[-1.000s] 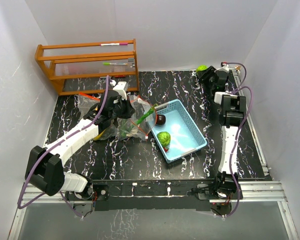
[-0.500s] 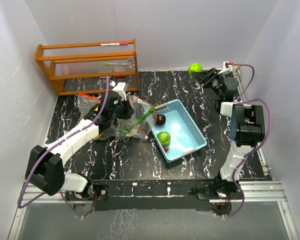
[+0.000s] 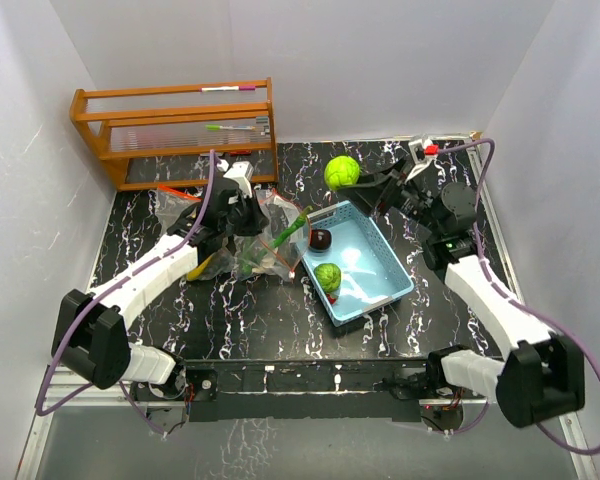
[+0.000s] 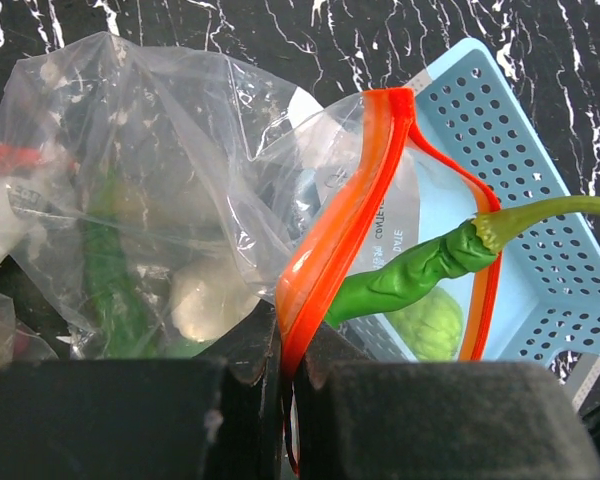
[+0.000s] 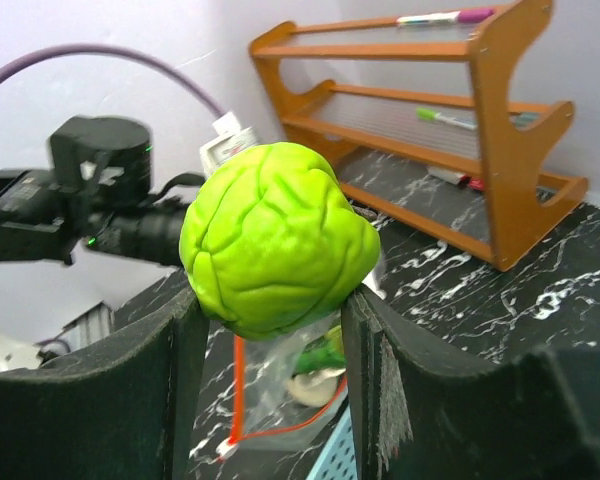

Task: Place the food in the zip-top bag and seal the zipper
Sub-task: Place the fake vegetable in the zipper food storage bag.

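Observation:
The zip-top bag lies crumpled left of the blue basket, its mouth held open. My left gripper is shut on the red-orange zipper at the left side of the mouth. A long green pepper lies across the mouth, stem over the basket. My right gripper is shut on a lime-green ball and holds it in the air above the basket's far corner; it also shows in the right wrist view. A purple ball, another lime-green ball and a small red piece lie in the basket.
A second clear bag with yellow pieces lies under my left arm. A wooden rack with pens stands at the back left. White walls close in the table on three sides.
My right arm has swung left from the far right corner, carrying the lime-green ball to above the basket's far end. My left gripper has kept its hold on the zipper.

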### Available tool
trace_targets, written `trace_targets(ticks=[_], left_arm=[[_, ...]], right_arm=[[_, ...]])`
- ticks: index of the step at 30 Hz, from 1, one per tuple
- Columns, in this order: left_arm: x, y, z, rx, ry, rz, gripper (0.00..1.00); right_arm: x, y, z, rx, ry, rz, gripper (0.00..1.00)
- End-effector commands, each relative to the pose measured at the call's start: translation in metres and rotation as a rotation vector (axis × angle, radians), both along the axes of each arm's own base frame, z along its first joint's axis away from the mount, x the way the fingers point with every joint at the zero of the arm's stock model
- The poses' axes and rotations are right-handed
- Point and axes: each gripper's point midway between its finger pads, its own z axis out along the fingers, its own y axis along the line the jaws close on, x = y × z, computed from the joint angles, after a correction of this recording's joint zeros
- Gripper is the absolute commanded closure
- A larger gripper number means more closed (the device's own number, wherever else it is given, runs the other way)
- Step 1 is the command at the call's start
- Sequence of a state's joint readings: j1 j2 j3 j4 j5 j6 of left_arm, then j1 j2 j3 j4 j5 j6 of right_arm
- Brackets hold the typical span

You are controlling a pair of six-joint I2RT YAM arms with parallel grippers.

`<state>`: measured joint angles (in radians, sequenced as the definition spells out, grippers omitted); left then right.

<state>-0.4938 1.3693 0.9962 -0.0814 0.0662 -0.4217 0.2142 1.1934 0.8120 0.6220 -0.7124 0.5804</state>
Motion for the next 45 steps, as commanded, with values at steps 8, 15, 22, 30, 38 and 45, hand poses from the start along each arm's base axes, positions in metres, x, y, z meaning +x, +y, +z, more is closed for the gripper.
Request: trace_targets(ticks=[8, 15, 22, 30, 38, 45], left_arm=[[-0.010, -0.018, 0.056, -0.123, -0.027, -0.079, 1.00], [-0.019, -0.020, 0.070, -0.156, -0.045, -0.105, 1.00], [-0.031, -0.019, 0.080, -0.180, -0.055, -0.129, 1.00], [-0.058, -0.024, 0.078, -0.260, -0.002, -0.184, 1.00], [-0.069, -0.026, 0.052, -0.281, 0.059, -0.193, 1.00], [-0.060, -0.021, 0.052, -0.246, 0.038, -0.157, 1.00]], right_arm=[[-0.083, 0.058, -0.045, -0.180, 0.129, 0.132, 0.89], [-0.089, 0.096, -0.089, -0.258, 0.227, 0.100, 0.89], [-0.046, 0.113, -0.126, -0.355, 0.307, -0.105, 0.89], [0.006, 0.110, -0.098, -0.307, 0.253, -0.360, 0.86], [0.016, 0.143, -0.052, -0.262, 0.153, -0.300, 0.46], [-0.007, 0.163, -0.076, -0.373, 0.181, -0.156, 0.25]])
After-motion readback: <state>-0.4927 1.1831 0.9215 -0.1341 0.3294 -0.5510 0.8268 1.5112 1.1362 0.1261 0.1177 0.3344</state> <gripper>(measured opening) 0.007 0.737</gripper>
